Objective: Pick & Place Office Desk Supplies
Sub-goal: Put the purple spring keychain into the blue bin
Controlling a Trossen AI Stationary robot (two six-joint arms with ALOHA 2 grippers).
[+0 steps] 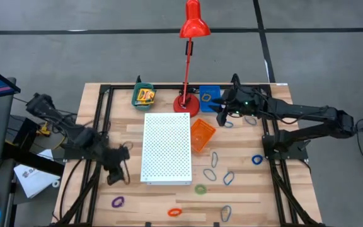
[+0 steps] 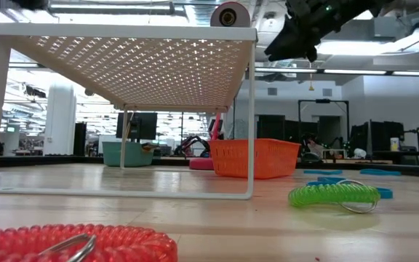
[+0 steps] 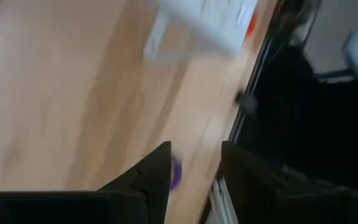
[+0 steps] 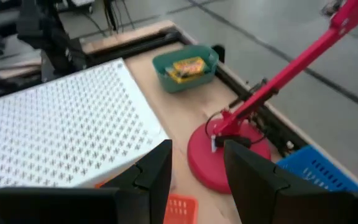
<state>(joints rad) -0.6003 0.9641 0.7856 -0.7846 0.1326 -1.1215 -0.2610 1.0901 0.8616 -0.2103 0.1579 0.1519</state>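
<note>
- Supplies: yellow-and-green boxes already lie in the green bin at the table's far edge, left of the red lamp's base.
- Coiled loops are loose on the wood on the right and near side: blue and grey ones right of the white perforated board, a green loop and an orange loop by the near edge, and a purple loop at the near left.
- An orange bin sits against the board's right edge; a blue bin stands just right of the lamp base, with an orange loop inside.
- Right gripper: raised over the table between the blue and orange bins. In its wrist view the fingers stand apart with nothing between them.
- Left gripper: raised over bare wood left of the board. Its fingers are parted and empty, with the purple loop showing between them.
- Step, my judgement: mid-sort, both grippers between picks.
- Next move calls for: the left dropping straight onto the purple loop, one finger through or beside the coil. The right must turn back toward the nearby blue-grey loops. The lamp stem is close, so swing wide of it.
</note>
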